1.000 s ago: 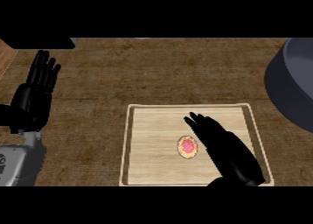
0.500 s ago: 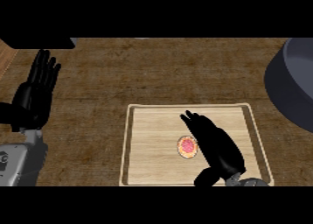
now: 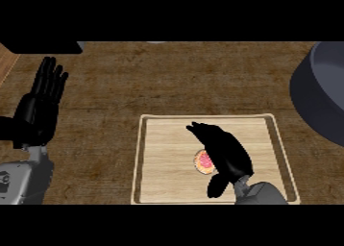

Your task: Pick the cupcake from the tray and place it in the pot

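A small cupcake (image 3: 202, 162) with pink frosting sits on the light wooden tray (image 3: 161, 158), slightly left of the tray's middle. My right hand (image 3: 225, 151) lies over the cupcake's right side with straight fingers pointing up and left, hiding part of it; the thumb hangs below. Whether the hand touches the cupcake I cannot tell. The dark grey pot (image 3: 327, 96) stands at the right edge, partly cut off. At the left edge my left hand (image 3: 40, 108) rests open, fingers up.
The tray has a raised rim and lies on a dark brown counter (image 3: 167, 77). A lighter wooden strip (image 3: 1, 65) shows at the far left. A dark object (image 3: 40, 46) sits at the top left edge.
My right hand has shifted left, now covering the cupcake's right side. The left hand has not moved.
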